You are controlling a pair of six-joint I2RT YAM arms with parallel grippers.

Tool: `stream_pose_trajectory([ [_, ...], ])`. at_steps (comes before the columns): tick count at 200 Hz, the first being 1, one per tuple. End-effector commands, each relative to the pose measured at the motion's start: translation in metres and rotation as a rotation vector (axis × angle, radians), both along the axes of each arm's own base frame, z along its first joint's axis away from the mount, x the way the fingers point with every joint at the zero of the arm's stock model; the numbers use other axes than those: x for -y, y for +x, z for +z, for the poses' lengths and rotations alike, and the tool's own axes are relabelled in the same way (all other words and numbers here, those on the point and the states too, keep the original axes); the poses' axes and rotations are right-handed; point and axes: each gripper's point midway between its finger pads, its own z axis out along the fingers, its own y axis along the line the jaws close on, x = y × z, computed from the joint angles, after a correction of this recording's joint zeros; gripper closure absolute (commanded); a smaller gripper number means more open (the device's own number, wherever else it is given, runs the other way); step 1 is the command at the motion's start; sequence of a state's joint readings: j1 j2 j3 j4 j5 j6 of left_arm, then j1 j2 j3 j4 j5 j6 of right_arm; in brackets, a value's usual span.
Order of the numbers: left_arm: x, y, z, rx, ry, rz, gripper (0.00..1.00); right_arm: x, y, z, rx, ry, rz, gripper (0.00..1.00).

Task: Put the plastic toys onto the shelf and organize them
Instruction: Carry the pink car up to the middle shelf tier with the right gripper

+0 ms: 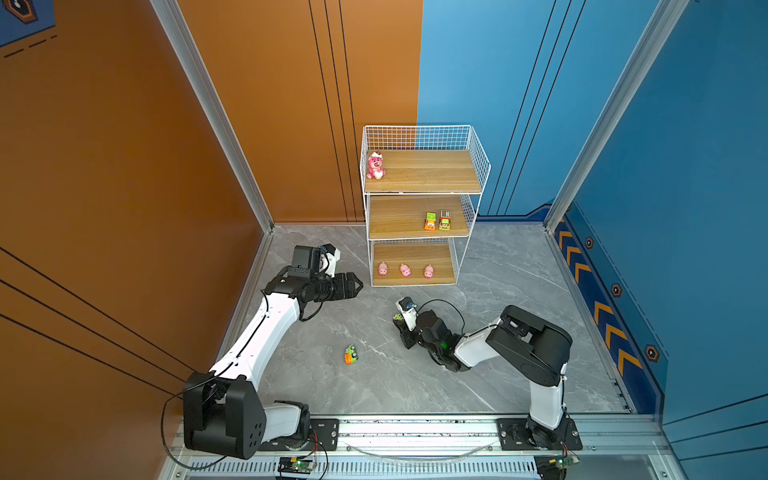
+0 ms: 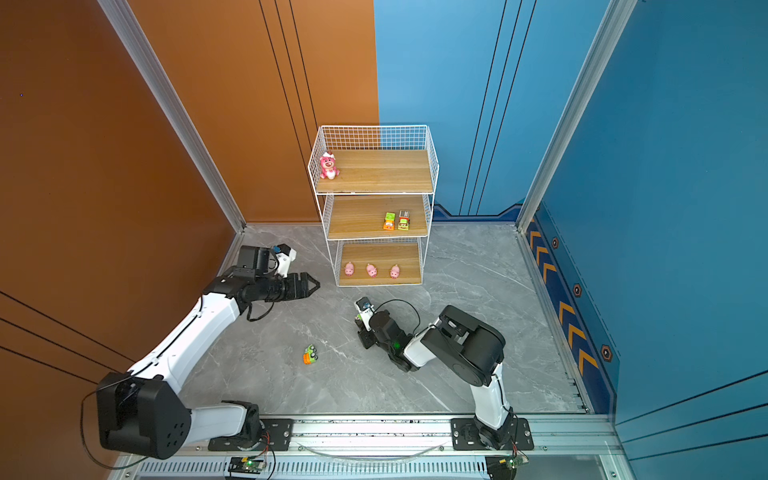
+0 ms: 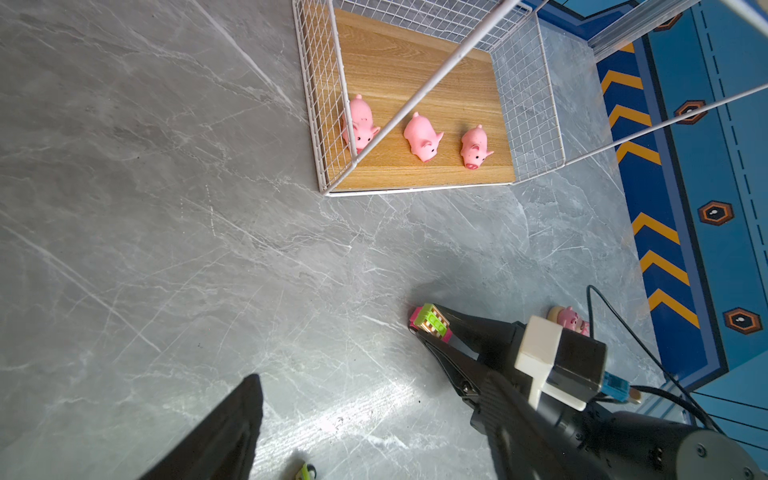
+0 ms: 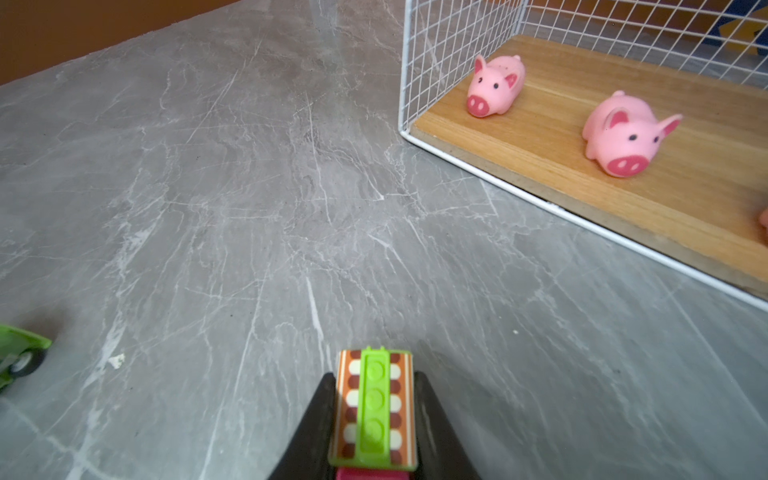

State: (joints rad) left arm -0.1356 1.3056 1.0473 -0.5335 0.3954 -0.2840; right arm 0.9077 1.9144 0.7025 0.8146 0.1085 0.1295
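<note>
**Right claw has the little truck by its flanks**

Your right claw (image 4: 374, 380) sits low on the worktop, jaws pressed against both long sides of the small block-shaped plastic toy vehicle (image 4: 374, 415) with a green strip down an orange patterned roof and a pink base. That looks like a grip. The toy vehicle sits right at the jaw tips, not deep between them, just in front of the shelf's bottom board.

By the look of it this is hard, light, smooth plastic, stiff enough to take a firm squeeze but slick. Those flat flanks are the right place to hold.

Out to the side, a green and orange toy car (image 1: 351, 354) lies alone on the grey marble worktop (image 1: 498, 270). Your left claw (image 1: 357, 284) hangs spread wide and empty beside the white wire shelf (image 1: 424, 133). Three pink pigs (image 1: 405, 270) line the bottom board, two vehicles (image 1: 437, 221) share the middle, and a pink bear (image 1: 375, 165) sits up top.
</note>
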Motion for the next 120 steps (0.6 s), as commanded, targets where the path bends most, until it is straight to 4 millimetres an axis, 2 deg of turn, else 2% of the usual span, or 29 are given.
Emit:
stream_pose_trajectory([
  [1, 0.001, 0.000, -0.001, -0.005, -0.027, 0.005, 0.17, -0.002, 0.003, 0.041, 0.038, 0.011, -0.019, 0.80],
  [50, 0.000, -0.001, 0.016, 0.044, -0.039, 0.021, 0.17, 0.017, 0.017, 0.117, 0.094, 0.007, -0.169, 0.80],
  [55, 0.000, -0.006, 0.005, 0.019, -0.035, 0.022, 0.17, 0.018, 0.020, 0.125, 0.106, 0.015, -0.183, 0.80],
  [78, 0.000, -0.008, 0.010, 0.032, -0.039, 0.025, 0.17, 0.022, 0.036, 0.159, 0.137, 0.014, -0.271, 0.80],
  [98, 0.000, -0.010, 0.013, 0.042, -0.042, 0.025, 0.17, 0.025, 0.052, 0.183, 0.154, 0.024, -0.331, 0.80],
  [120, 0.000, -0.012, 0.015, 0.052, -0.041, 0.025, 0.17, 0.026, 0.069, 0.200, 0.165, 0.038, -0.369, 0.80],
])
